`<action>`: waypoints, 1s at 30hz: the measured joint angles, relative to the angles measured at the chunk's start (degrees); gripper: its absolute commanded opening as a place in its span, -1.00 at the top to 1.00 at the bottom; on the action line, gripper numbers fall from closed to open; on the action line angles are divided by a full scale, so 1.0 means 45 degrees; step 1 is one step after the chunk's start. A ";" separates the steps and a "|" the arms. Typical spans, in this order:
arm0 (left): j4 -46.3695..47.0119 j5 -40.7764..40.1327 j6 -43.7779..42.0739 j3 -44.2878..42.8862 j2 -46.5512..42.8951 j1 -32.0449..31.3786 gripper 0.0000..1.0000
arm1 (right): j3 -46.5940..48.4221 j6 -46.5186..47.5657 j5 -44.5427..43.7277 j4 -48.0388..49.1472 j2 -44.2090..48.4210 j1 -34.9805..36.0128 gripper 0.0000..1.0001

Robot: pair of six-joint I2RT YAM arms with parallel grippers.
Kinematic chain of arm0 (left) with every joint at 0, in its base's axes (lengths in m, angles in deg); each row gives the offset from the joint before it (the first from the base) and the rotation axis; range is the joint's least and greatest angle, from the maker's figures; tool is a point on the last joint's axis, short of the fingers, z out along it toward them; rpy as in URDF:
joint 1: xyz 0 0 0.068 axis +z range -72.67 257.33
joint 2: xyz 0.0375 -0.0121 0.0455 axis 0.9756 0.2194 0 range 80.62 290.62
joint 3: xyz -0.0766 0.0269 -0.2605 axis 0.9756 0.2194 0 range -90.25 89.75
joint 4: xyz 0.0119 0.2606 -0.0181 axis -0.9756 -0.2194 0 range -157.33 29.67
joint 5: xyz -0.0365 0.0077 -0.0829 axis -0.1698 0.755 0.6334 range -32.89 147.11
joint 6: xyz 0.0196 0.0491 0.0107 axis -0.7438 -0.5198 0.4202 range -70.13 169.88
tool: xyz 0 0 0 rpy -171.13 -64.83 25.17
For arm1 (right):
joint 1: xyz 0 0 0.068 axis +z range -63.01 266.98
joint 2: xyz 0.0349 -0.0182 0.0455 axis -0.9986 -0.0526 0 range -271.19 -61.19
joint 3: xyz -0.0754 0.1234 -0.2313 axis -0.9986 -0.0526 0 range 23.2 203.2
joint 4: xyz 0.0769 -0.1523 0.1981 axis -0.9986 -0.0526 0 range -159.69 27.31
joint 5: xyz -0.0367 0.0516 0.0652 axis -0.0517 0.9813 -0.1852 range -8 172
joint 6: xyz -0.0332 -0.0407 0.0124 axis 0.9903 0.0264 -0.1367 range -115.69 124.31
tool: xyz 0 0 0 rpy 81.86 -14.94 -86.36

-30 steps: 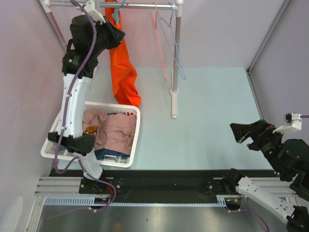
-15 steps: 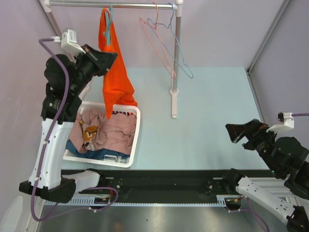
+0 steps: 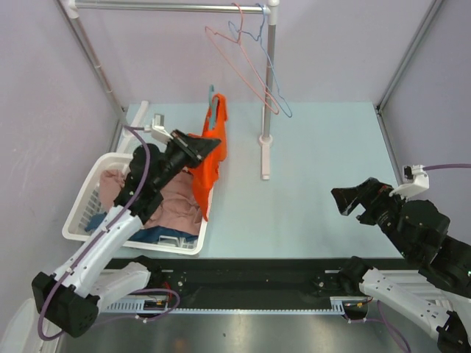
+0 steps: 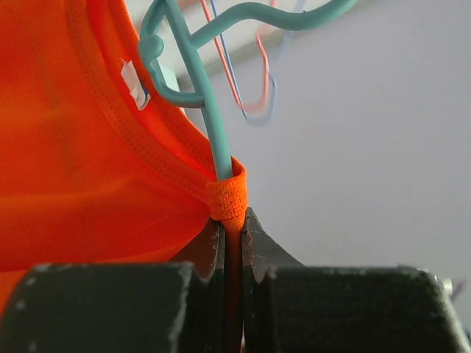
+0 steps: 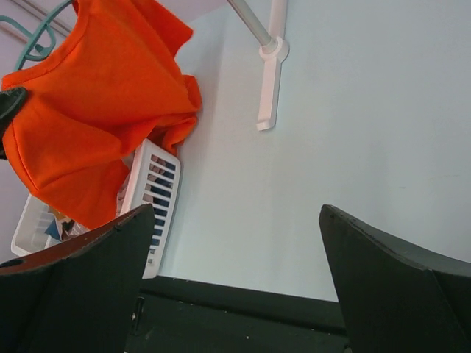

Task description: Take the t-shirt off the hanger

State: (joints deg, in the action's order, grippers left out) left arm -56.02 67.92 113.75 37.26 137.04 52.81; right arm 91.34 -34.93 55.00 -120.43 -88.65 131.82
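The orange t-shirt [image 3: 208, 162] is still on its teal hanger [image 3: 212, 110]. Both are off the rail and held low over the right rim of the white basket [image 3: 77, 220]. My left gripper [image 3: 210, 145] is shut on the t-shirt's shoulder fabric [image 4: 88, 147], right where the hanger's wire [image 4: 213, 132] enters it. My right gripper [image 3: 346, 200] is open and empty, at the right and pointing left. In the right wrist view the t-shirt [image 5: 96, 110] and the hanger's hook [image 5: 37, 33] show far beyond my open gripper [image 5: 237, 213].
The clothes rack's rail [image 3: 169, 6] and upright [image 3: 268, 73] stand at the back, with its foot [image 3: 265, 165] on the table. A pink hanger [image 3: 235, 62] and a blue hanger [image 3: 259, 55] hang on the rail. The basket holds pink and blue clothes [image 3: 173, 206].
My left arm has swung down from the rail, carrying the t-shirt and teal hanger off it to the basket's right rim. My right gripper has edged left.
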 measured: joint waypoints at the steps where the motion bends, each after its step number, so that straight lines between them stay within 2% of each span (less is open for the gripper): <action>1: 0.0165 -0.0039 0.0049 0.0282 -0.0141 -0.0345 0.99 | -0.0063 0.0005 0.0078 0.0049 -0.0058 0.0000 -0.99; 9: 0.0976 -0.0855 0.0505 0.4250 -0.2429 -0.3667 0.99 | -0.0665 0.0253 0.0573 0.0680 -0.0369 0.0000 -0.97; 13: 0.0704 -0.1273 0.0413 0.5663 -0.2977 -0.4716 0.99 | -0.1569 0.0665 0.1243 0.1559 -0.0534 0.0000 -0.85; 17: 0.0437 -0.1001 -0.0296 0.5756 -0.2531 -0.5425 0.99 | -0.2676 0.1205 0.2443 0.3045 -0.0903 0.0000 -0.74; 22: 0.0525 0.0034 -0.1151 0.5119 -0.1054 -0.6105 0.99 | -0.3721 0.1865 0.4002 0.5246 -0.1914 0.0019 -0.69; 30: 0.0952 0.1175 -0.1384 0.3487 0.0083 -0.6853 1.00 | -0.3934 0.3249 0.5338 0.7742 -0.2739 0.0403 -0.66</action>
State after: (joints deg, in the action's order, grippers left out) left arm -51.73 73.21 107.52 52.95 137.41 21.97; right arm 73.64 -20.31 79.02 -85.59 -100.98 133.64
